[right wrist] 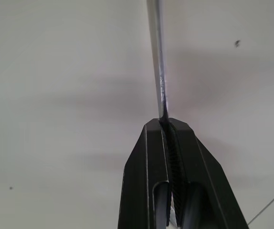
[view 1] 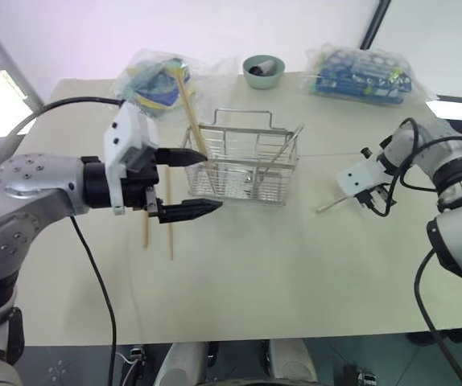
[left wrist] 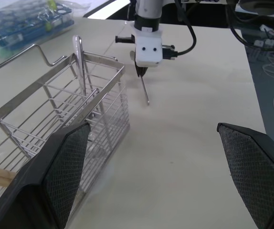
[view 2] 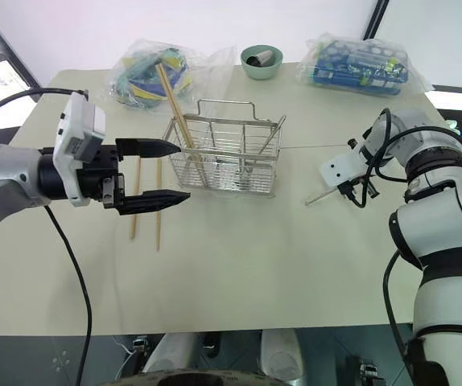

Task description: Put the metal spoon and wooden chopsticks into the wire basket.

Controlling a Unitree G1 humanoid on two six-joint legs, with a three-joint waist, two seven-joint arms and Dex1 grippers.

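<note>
two loose wooden chopsticks (view 2: 146, 197), one wire basket (view 2: 224, 157)

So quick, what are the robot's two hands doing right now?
Left gripper: open, holding nothing, beside the wire basket.
Right gripper: shut on the metal spoon, down at the table.

Head stereo pair looks fwd-down over table (view 1: 239, 265), both sharing wire basket (view 2: 223, 157). Left wrist cam sees basket close; right wrist cam hugs tabletop
</note>
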